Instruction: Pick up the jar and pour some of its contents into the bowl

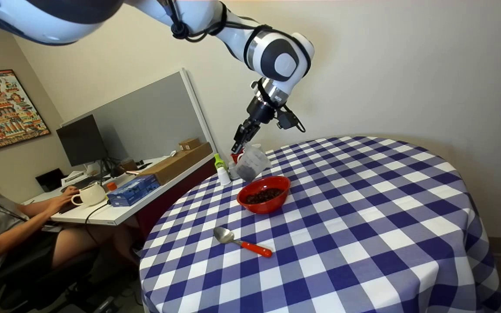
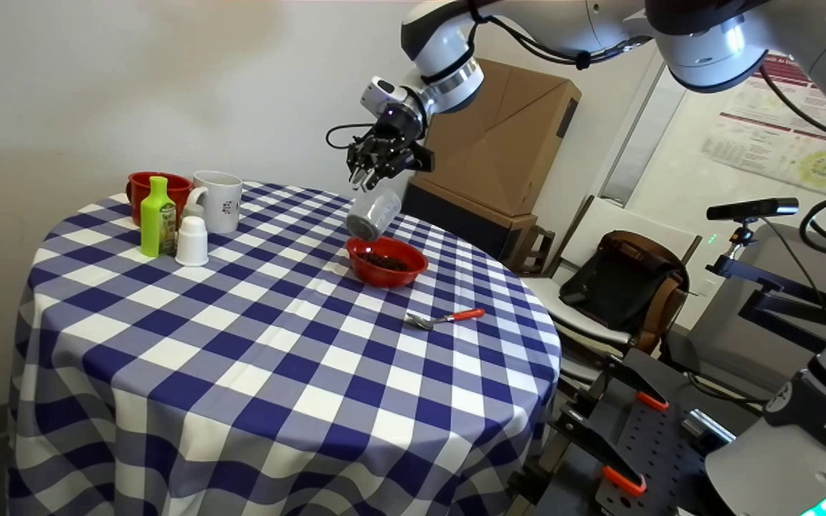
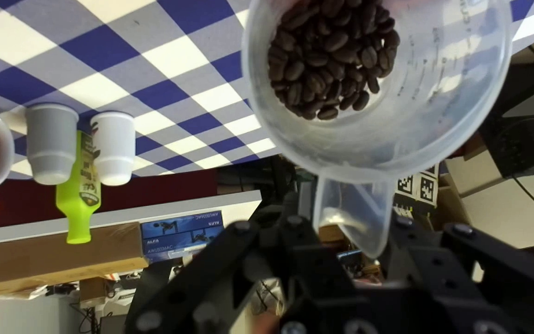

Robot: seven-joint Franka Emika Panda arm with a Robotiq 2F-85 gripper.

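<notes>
Pincer (image 3: 354,213) and jar (image 1: 254,161) meet at the jar's handle (image 3: 369,227), which is clamped from 2 sides; that leaves the mouth free and the beans (image 3: 332,60) untouched. In both exterior views I find the jar at about 11 o'clock from the red bowl (image 1: 272,206), low and near its rim; whether they touch I can't tell. It leans, base lower than mouth, so the heap rests at the bottom instead of sliding out. Similar dark bits (image 1: 265,195) lie in the bowl, so I'd call the pour partly done, maybe enough for "some"; for more, the mouth would have to swing down over the bowl.

Clear, cloudy plastic, by the look of it, makes the jar, with faint measuring marks along its wall. Those beans look like roasted coffee, smooth ovals creased down the middle. Glossy and round, the bowl is wider than tall. At 7 o'clock from it, in an exterior view, lies a steel spoon (image 1: 244,244) with an orange-red grip, probably placed to keep the pour clear. In an exterior view, a red mug (image 2: 176,190), white mug (image 2: 225,208) and green bottle (image 2: 158,229) cluster between 9 and 10 o'clock from the bowl, close together, on the round tabletop (image 2: 262,337) under blue-and-white check.
</notes>
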